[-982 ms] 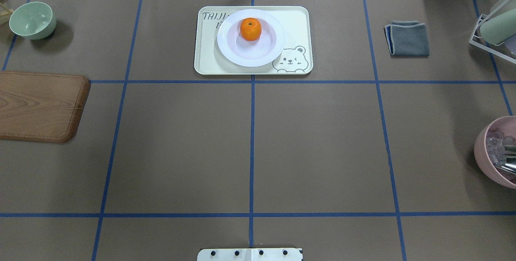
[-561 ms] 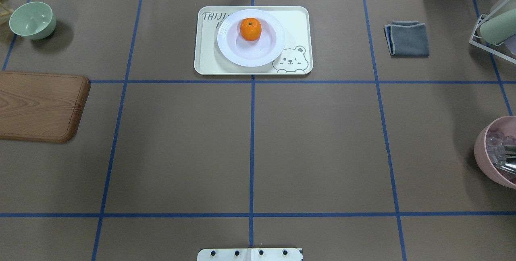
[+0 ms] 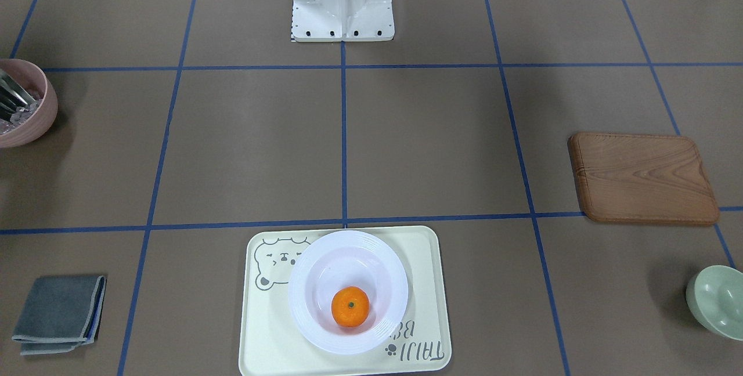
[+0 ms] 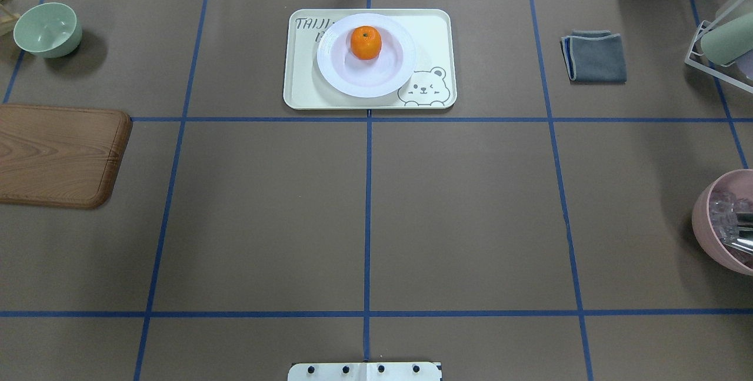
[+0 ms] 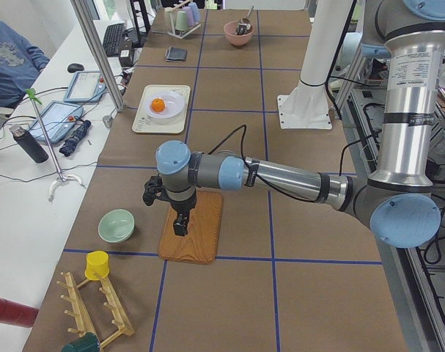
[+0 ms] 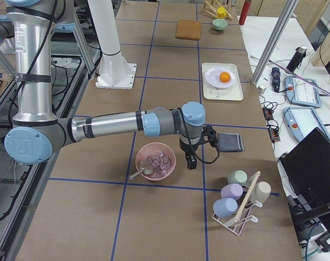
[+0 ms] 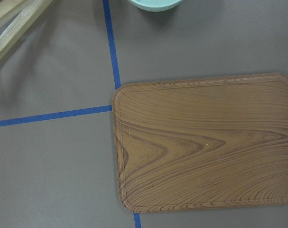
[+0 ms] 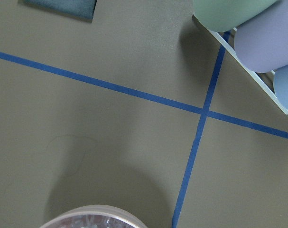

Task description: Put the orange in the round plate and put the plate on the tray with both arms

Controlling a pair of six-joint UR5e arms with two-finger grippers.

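Wooden board (image 4: 59, 154), green bowl (image 4: 47, 29) and grey cloth (image 4: 595, 56) lie far from the tray (image 4: 301, 86).

Bright, even light from above, mostly sharp. Soft shadows on the table (image 4: 470, 204) right of the green bowl (image 4: 47, 29) and left of the pink bowl (image 4: 703, 216) in the overhead view. Plate (image 4: 365, 87) a bit washed out. Wrist views slightly soft.

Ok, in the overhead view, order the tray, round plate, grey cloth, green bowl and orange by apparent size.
1. tray
2. round plate
3. grey cloth and green bowl, which look about alike
4. orange
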